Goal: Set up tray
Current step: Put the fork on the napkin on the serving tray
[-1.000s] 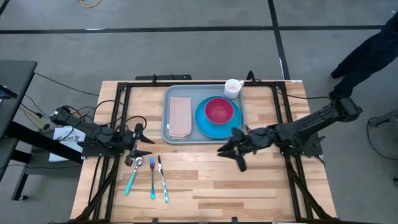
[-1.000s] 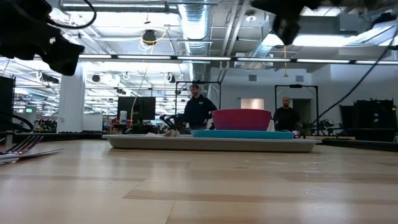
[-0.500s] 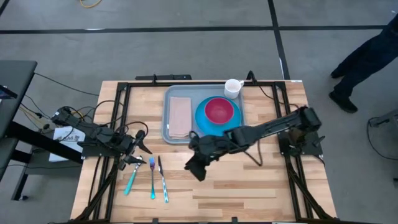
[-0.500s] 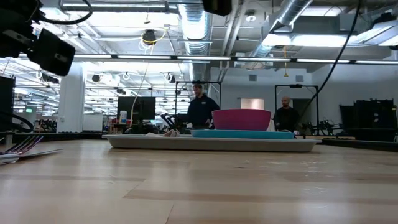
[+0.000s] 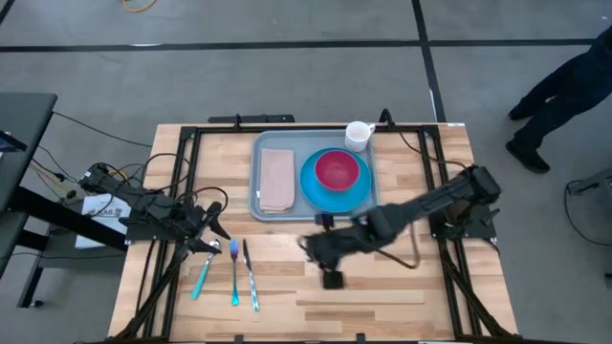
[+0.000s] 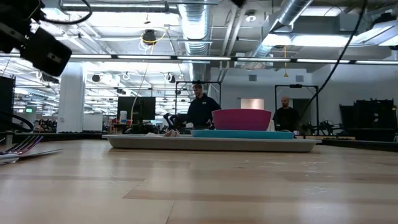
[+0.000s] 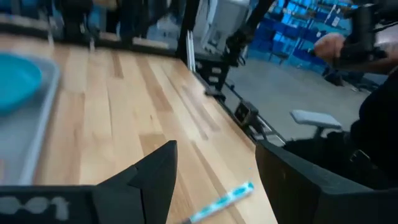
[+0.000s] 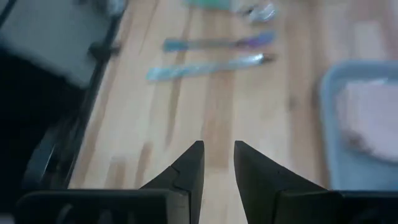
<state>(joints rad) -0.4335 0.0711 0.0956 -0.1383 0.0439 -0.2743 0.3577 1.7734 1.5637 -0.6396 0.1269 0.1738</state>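
The grey-blue tray point(image 5: 298, 143) lies at the table's far middle and shows edge-on in the low view point(image 6: 211, 144). On it lie a pink napkin point(image 5: 277, 179) and a blue plate point(image 5: 316, 196), and a magenta bowl point(image 5: 337, 169) stands on the plate. A white mug point(image 5: 359, 134) stands at the tray's far right corner. A teal spoon point(image 5: 201, 277), a fork point(image 5: 233, 277) and a knife point(image 5: 251, 282) lie on the wood near the tray's left. My left gripper point(image 5: 215, 232) point(image 7: 216, 149) hovers open by the spoon's head. My right gripper point(image 5: 327, 266) point(image 8: 217, 146) hangs over bare wood near the tray, its fingers slightly apart.
Black frame rails point(image 5: 182, 182) run along the table's left, right and far sides. A person point(image 5: 564, 67) stands beyond the far right corner, and people point(image 6: 200, 109) show in the room behind. Bare wood spans the table's near half point(image 5: 382, 296) to the right of the cutlery.
My right arm has swung from the tray's near right corner toward the table's left. It then came toward the near edge and now hangs over the wood below the tray's middle. The tray and its load have kept still.
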